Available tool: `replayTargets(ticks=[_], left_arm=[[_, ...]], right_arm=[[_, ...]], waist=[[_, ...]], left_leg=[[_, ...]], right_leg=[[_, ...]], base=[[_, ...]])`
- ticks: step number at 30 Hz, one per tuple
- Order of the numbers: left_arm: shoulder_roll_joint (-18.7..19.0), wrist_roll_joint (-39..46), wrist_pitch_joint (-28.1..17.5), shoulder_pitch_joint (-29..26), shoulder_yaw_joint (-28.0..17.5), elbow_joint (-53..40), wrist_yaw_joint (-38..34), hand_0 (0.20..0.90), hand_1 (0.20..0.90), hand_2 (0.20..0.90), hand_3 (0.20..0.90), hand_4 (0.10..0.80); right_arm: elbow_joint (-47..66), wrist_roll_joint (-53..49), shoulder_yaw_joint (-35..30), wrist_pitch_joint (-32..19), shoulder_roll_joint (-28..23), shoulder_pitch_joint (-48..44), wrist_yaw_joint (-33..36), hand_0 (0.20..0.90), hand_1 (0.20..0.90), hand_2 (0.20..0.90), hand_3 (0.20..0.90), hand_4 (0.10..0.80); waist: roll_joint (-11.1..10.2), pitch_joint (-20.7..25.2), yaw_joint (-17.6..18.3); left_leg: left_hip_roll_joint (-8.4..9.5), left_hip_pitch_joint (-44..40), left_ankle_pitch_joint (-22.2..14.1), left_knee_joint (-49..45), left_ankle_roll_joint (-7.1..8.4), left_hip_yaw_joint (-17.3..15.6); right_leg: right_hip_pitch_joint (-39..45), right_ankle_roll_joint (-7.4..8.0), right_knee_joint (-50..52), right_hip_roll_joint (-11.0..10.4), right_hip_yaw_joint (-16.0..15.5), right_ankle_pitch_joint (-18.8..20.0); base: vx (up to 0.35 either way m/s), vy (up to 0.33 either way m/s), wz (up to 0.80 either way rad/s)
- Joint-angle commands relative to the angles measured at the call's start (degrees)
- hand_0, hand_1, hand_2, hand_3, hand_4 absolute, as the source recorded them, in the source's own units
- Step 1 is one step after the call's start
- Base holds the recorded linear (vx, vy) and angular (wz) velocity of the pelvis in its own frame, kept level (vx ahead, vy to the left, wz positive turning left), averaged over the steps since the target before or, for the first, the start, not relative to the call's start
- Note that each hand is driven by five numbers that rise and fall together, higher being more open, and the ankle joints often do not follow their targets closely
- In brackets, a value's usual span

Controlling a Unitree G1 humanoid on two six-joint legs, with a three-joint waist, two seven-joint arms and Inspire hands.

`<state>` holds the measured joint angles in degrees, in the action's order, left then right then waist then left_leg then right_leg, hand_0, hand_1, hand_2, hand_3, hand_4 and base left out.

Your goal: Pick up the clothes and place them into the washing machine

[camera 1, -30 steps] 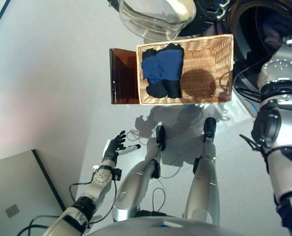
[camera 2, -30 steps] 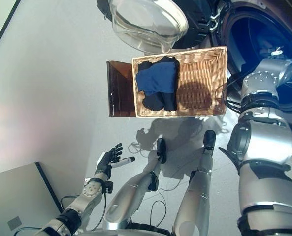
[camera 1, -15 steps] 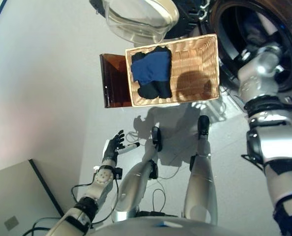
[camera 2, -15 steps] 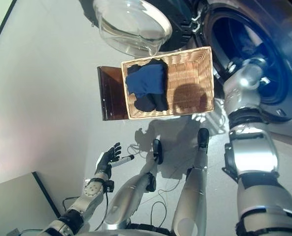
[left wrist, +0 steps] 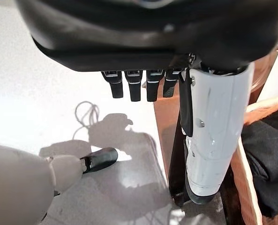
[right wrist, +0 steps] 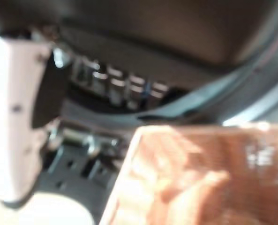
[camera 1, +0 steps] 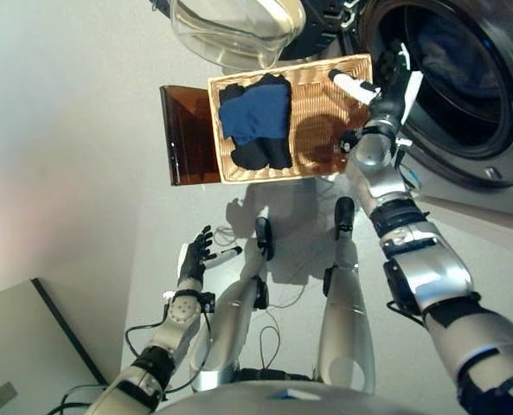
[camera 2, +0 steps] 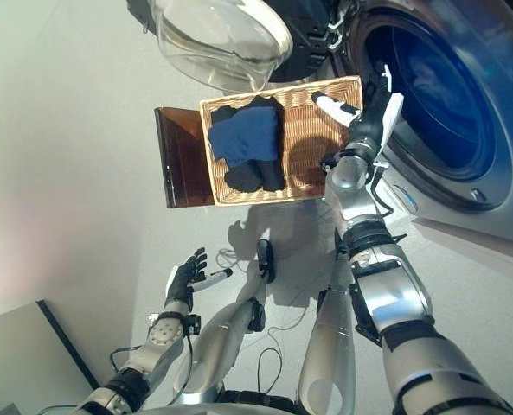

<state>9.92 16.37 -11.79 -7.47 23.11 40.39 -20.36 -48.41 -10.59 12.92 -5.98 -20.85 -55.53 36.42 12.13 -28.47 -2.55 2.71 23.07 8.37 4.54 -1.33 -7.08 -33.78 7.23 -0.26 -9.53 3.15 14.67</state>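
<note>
Blue and dark clothes lie bunched at the wicker basket's left end. Soft, light, floppy: best pinched at the top fold. Right hand empty, fingers straight, over the basket's right edge; left hand idle, relaxed.

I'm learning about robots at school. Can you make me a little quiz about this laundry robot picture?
1. True or false: the blue garment lies in the wicker basket.
2. Which hand is up beside the open washing machine? A) right hand B) left hand
3. Fill in: the right hand holds ____.

Key: 1 true. 2 A; the left hand hangs low over the floor, fingers straight. 3 nothing; its fingers look straight and empty, above the basket's edge by the drum.
</note>
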Motion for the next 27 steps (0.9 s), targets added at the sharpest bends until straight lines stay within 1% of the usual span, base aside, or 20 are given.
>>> replayTargets(ticks=[1,3,9,12,14,15,18,19,20,21,23,27], left_arm=[[3.7,-2.0,-2.6,3.3,-0.8,-2.0,-2.8,0.900,0.900,0.900,0.900,0.800],[3.9,-2.5,-2.9,3.3,-1.1,-2.3,-3.0,0.900,0.900,0.900,0.900,0.800],[3.7,-3.2,-3.3,1.6,-1.8,-0.8,-3.3,0.900,0.900,0.900,0.900,0.800],[3.3,-3.6,-3.5,0.9,-2.0,0.4,-3.5,0.900,0.900,0.900,0.900,0.800],[3.0,-3.7,-3.7,0.0,-2.5,1.1,-3.6,0.900,0.900,0.900,0.900,0.800],[2.9,-3.7,-3.7,-0.1,-2.5,1.1,-3.6,0.900,0.900,0.900,0.900,0.800],[2.5,-4.0,-3.8,-0.9,-3.1,2.6,-3.5,0.900,0.900,0.900,0.900,0.800],[2.5,-4.0,-3.8,-0.9,-3.1,2.6,-3.5,0.900,0.900,0.900,0.900,0.800],[2.3,-4.1,-3.9,-1.7,-3.1,3.4,-3.6,0.900,0.900,0.900,0.900,0.800],[2.3,-4.1,-3.9,-1.7,-3.1,3.4,-3.6,0.900,0.900,0.900,0.900,0.800],[2.3,-4.3,-3.9,-2.0,-3.2,4.0,-3.5,0.900,0.900,0.900,0.900,0.800],[2.1,-4.3,-3.8,-3.1,-3.3,6.1,-3.6,0.900,0.900,0.900,0.900,0.800]], right_arm=[[7.5,10.5,4.9,-0.8,-2.8,-4.8,1.0,0.900,0.900,0.900,0.900,0.800],[8.3,15.0,6.0,0.0,-4.0,-4.7,1.4,0.900,0.900,0.900,0.900,0.800],[6.3,25.5,10.4,3.4,-5.0,-7.6,0.7,0.900,0.900,0.900,0.900,0.800],[3.5,28.9,12.0,4.5,-4.0,-8.7,0.7,0.900,0.900,0.900,0.900,0.800],[2.9,34.0,14.7,5.8,-4.1,-9.2,-0.6,0.900,0.900,0.900,0.900,0.800],[2.9,34.1,14.8,5.9,-4.1,-9.3,-0.6,0.900,0.900,0.900,0.900,0.800],[1.9,40.3,17.5,7.7,-4.1,-10.3,-1.7,0.900,0.900,0.900,0.900,0.800],[1.9,40.3,17.5,7.7,-4.1,-10.3,-1.7,0.900,0.900,0.900,0.900,0.800],[-0.2,46.7,20.7,10.1,-4.0,-11.8,-2.2,0.900,0.900,0.900,0.900,0.800],[-0.3,46.7,20.7,10.1,-4.0,-11.8,-2.1,0.900,0.900,0.900,0.900,0.800],[-1.3,50.9,22.9,11.3,-3.8,-12.7,-3.0,0.900,0.900,0.900,0.900,0.800],[-3.4,56.3,26.7,12.8,-1.6,-14.8,-5.3,0.900,0.900,0.900,0.900,0.800]], waist=[[1.4,0.7,-0.7],[1.1,0.6,-0.7],[0.0,0.6,-1.1],[-0.3,0.6,-1.3],[-0.8,0.6,-1.3],[-0.8,0.6,-1.3],[-1.1,0.6,-1.2],[-1.1,0.6,-1.2],[-1.4,0.7,-1.3],[-1.4,0.6,-1.3],[-1.5,0.6,-1.4],[-1.8,0.3,-1.5]], left_leg=[[0.64,0.4,-0.5,0.2,4.32,1.5],[0.70,0.2,-0.7,0.2,4.35,1.6],[0.42,0.4,-0.6,0.1,4.42,1.7],[0.34,0.3,-0.8,-0.1,4.41,1.9],[0.30,0.2,-1.0,-0.2,4.46,1.9],[0.30,0.2,-1.0,-0.2,4.46,1.9],[0.25,0.1,-1.1,-0.2,4.51,2.0],[0.25,0.1,-1.1,-0.2,4.51,2.0],[0.15,0.1,-1.1,-0.2,4.58,2.1],[0.14,0.0,-1.1,-0.2,4.58,2.1],[0.12,0.0,-1.1,-0.2,4.59,2.3],[-0.04,0.1,-1.0,-0.3,4.70,2.5]], right_leg=[[-0.8,-1.03,11.8,1.8,-3.6,-11.2],[-0.6,-0.98,11.9,1.7,-3.7,-11.5],[-0.6,-1.01,11.7,1.8,-4.1,-11.2],[-0.5,-1.09,11.7,1.8,-4.2,-11.3],[-0.4,-1.15,11.7,2.0,-4.2,-11.3],[-0.4,-1.15,11.7,2.0,-4.2,-11.3],[-0.3,-1.16,11.6,2.1,-4.2,-11.3],[-0.3,-1.16,11.6,2.1,-4.2,-11.3],[-0.3,-1.19,11.6,2.3,-4.2,-11.4],[-0.3,-1.19,11.6,2.3,-4.2,-11.4],[-0.2,-1.21,11.6,2.4,-4.1,-11.4],[-0.3,-1.28,11.8,2.5,-4.2,-11.6]], base=[[0.000,0.000,0.00],[0.009,-0.006,0.03],[0.000,0.000,0.00],[0.000,0.000,0.00],[0.000,0.000,0.00],[0.000,0.000,0.00],[0.000,0.000,0.00],[0.000,0.000,0.00],[0.000,0.000,0.00],[0.000,0.000,0.00],[0.000,0.000,0.00],[-0.008,-0.008,0.03]])
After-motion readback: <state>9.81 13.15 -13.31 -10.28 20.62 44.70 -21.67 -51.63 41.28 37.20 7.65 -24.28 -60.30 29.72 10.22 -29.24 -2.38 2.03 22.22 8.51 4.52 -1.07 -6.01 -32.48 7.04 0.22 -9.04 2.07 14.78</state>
